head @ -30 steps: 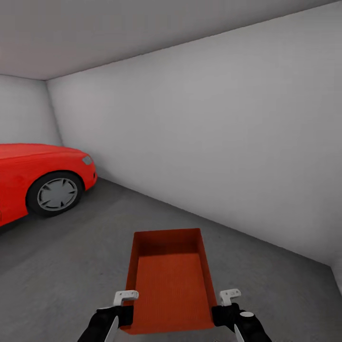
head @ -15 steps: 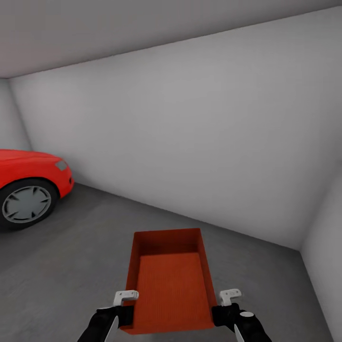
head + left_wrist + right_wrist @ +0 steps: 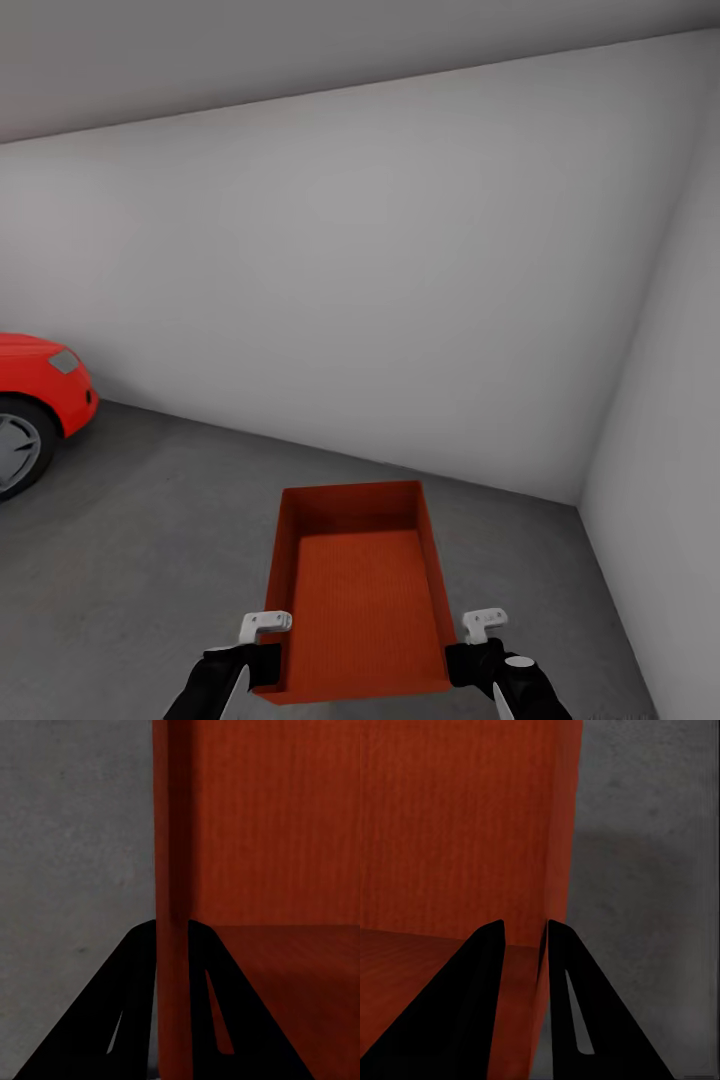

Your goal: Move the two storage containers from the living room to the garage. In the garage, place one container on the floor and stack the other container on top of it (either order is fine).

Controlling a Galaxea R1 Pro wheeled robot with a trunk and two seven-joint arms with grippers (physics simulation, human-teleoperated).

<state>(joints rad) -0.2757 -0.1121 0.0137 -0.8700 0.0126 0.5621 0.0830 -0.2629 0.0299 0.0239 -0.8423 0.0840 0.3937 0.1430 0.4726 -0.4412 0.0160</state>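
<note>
Red-orange storage container (image 3: 358,600) is riding out in front of the robot, carried between both arms above the dark concrete floor (image 3: 150,560) of the garage, pale grey walls (image 3: 350,300) all around. Left gripper (image 3: 172,945) has its two black fingers pinched onto the bin's thin left wall, one finger inside and one outside, and the right gripper (image 3: 521,937) is doing the same on the right wall, so both are closed down to about the wall's thickness. My worry: those walls are thin and the grip sits near the robot's end of the bin, so most of the bin hangs out past the fingers. A quick turn or a jerky stop could let it pivot or slip down out of the pinch, and if one side lets go first the whole thing twists and drops. Compared to a second ago, the whole view has swung round to the right: the red car (image 3: 40,400) has slid almost off the left edge and the room's right corner has come into sight, while the bin sits the same in the grippers.
</note>
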